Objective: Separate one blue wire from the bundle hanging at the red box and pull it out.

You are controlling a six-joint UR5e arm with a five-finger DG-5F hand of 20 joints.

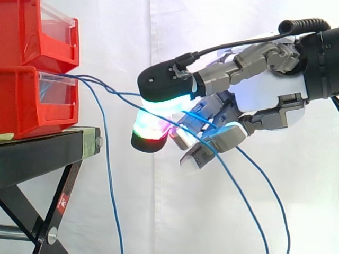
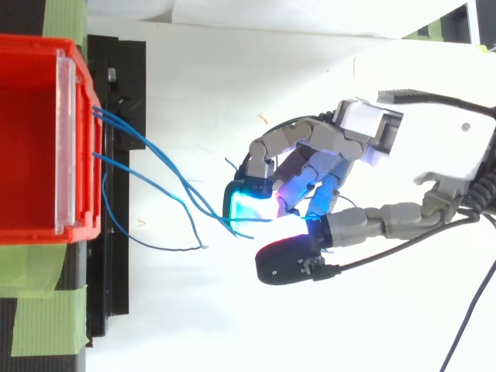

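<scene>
Several thin blue wires (image 2: 159,159) leave the front of the red bins (image 1: 32,100) on the left. Some curve slackly to the right into my hand (image 1: 265,90), whose fingers are curled, the glowing fingertips (image 1: 153,129) closed against the black-tipped thumb (image 1: 164,82). A blue wire (image 1: 119,94) is pinched between them; past the fingers blue wire droops down to the lower right (image 1: 249,206). Another blue wire (image 1: 108,159) hangs straight down beside the stand. From above, the hand (image 2: 434,155) lies right of the bin (image 2: 31,139), and a loose wire end (image 2: 203,246) sits below the slack strands.
The bins rest on a black stand (image 1: 42,148) with slanted legs. Green tape (image 2: 46,325) marks the stand's near corner. A white curtain backs the scene.
</scene>
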